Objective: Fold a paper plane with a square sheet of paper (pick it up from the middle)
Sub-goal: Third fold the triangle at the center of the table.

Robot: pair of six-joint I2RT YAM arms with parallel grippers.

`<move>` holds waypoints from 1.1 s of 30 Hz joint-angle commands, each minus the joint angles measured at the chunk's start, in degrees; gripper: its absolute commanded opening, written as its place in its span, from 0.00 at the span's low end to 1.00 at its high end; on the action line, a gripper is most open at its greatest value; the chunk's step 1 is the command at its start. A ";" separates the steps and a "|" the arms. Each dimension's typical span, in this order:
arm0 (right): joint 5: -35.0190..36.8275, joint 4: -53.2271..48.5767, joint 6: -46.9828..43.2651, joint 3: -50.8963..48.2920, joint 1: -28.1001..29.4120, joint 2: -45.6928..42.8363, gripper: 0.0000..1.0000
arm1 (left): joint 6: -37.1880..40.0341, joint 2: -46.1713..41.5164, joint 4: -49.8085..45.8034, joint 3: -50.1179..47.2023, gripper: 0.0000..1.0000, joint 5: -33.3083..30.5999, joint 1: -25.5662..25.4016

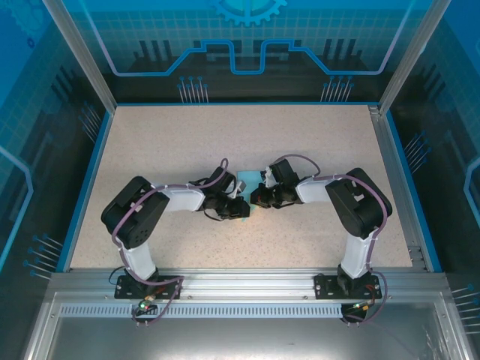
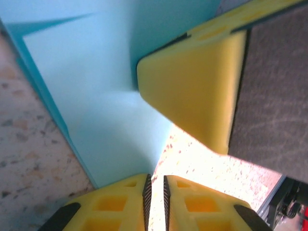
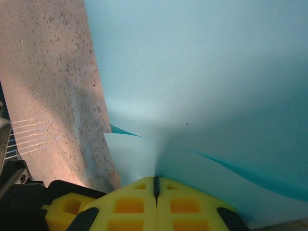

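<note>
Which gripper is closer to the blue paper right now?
Right. The right gripper is shut on the light-blue paper, pinching it; the left gripper sits at its edge, jaws a slit apart, gripping nothing.

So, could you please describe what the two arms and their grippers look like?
The left arm and right arm match: bulky black joint housings, white link segments, black base plates bolted to an aluminium rail, and a purplish cable looping along each. The left gripper and right gripper have yellow moulded fingers with square recesses and black inner pads.

black-white arms [image 1: 150, 217], yellow fingers [image 3: 130, 204]
</note>
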 commanded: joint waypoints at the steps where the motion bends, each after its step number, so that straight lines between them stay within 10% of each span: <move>1: 4.36 -5.21 -1.07 -0.42 -0.69 1.76 0.05 | 3.08 -0.94 -9.78 -1.95 0.20 2.93 -0.16; 19: 3.66 -5.04 -0.77 -0.19 -0.75 1.64 0.06 | 1.55 -9.67 -9.40 -1.37 0.21 -1.76 0.05; 33: 2.97 -4.79 -0.07 -0.15 -0.75 1.47 0.06 | -2.43 0.32 -1.16 3.02 0.20 -2.51 0.27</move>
